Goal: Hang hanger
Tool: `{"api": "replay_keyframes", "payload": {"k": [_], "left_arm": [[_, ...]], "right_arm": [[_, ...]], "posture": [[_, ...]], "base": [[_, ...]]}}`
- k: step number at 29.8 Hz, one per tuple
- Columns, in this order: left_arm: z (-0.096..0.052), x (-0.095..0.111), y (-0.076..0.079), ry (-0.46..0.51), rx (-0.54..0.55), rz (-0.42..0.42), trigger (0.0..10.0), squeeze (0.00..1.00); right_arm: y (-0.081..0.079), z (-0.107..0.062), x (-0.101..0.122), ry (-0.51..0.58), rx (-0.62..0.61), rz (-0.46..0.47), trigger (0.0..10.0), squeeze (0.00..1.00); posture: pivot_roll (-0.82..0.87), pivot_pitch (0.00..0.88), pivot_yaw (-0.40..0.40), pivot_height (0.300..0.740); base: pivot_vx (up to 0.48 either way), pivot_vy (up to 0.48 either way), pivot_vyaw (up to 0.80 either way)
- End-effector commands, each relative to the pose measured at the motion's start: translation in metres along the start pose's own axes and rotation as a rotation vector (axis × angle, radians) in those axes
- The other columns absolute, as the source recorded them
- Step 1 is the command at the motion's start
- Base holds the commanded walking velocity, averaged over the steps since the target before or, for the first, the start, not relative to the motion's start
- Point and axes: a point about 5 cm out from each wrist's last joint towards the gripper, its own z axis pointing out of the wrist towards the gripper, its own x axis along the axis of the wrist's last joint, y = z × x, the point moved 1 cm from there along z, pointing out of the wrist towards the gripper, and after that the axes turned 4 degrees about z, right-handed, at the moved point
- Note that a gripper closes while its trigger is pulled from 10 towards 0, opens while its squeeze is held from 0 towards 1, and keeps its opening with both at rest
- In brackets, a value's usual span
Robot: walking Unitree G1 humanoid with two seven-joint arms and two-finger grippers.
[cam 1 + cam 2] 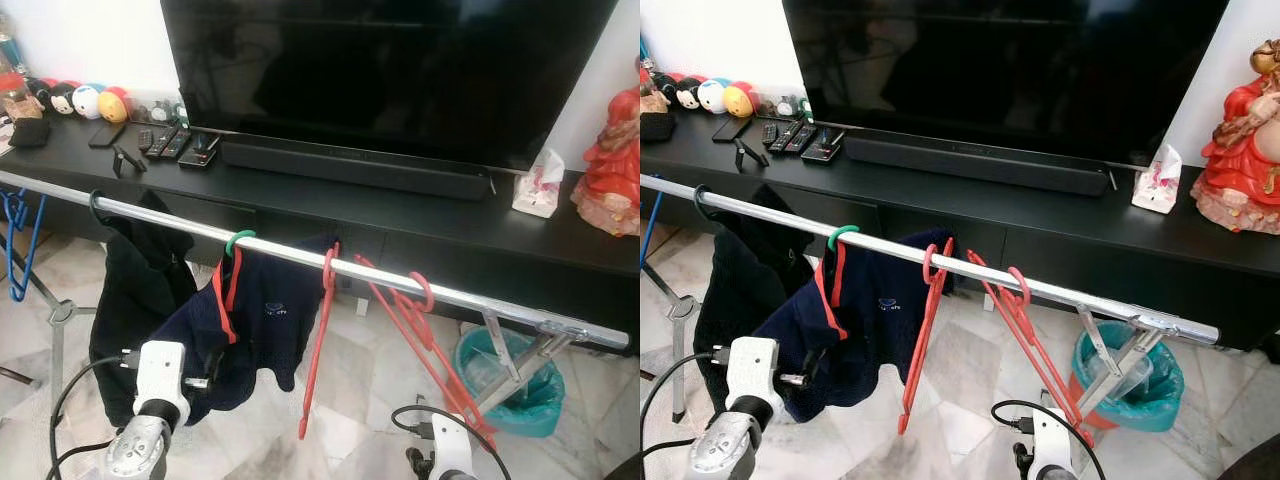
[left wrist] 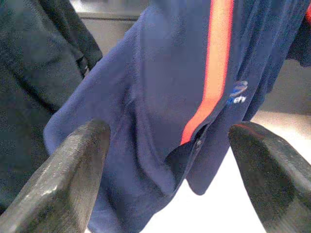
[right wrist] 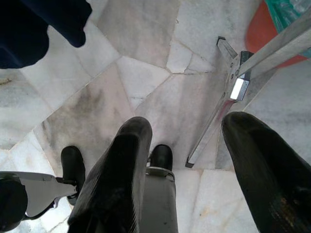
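**Hangers on rail, both hands empty and low**

Left to right: silver rail (image 1: 400,283) runs across in front of the black TV counter (image 1: 330,205), sloping down toward the robot's right. At its far left end, a blue hanger (image 1: 18,245). Next, a black garment (image 1: 135,300) hooked on the rail. Then a navy jacket with orange stripe (image 1: 255,320) on a green hook (image 1: 240,240). Beside it a red hanger (image 1: 322,330) hangs steeply tilted from the rail. Just right of that, another red hanger (image 1: 420,330) hooked on the rail, angled down toward the teal bin (image 1: 520,395).

Left hand (image 2: 165,194): fingers apart, nothing between them, pointed at the navy jacket, close to the fabric. Not touching as far as I can tell.

Right hand (image 3: 187,160): fingers apart, empty, aimed down at the marble floor (image 3: 97,107) near the rail stand's foot (image 3: 214,126).
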Motion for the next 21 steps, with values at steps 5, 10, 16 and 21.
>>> {"api": "replay_keyframes", "payload": {"k": [5,10,16,21], "left_arm": [[0.005,0.007,0.007,0.032,-0.022,0.006,10.0,0.00],[0.006,0.009,0.008,0.044,-0.027,0.004,10.0,0.00],[0.008,0.013,0.008,0.054,-0.030,0.002,10.0,0.00],[0.010,0.016,0.009,0.065,-0.035,-0.007,10.0,0.00]], "right_arm": [[0.001,-0.001,-0.004,-0.006,-0.010,0.016,10.0,0.00],[0.001,-0.001,-0.005,-0.008,-0.008,0.016,10.0,0.00],[0.001,-0.001,-0.005,-0.009,-0.007,0.016,10.0,0.00],[0.001,-0.001,-0.005,-0.008,-0.008,0.017,10.0,0.00]], "posture": [[0.02,0.000,-0.016,0.740],[0.02,0.000,-0.015,0.740],[0.02,0.000,-0.016,0.740],[0.02,0.000,-0.017,0.740]], "base": [[0.000,0.000,0.00],[0.000,0.256,0.00],[0.000,0.276,0.00],[0.000,0.325,0.00]]}}
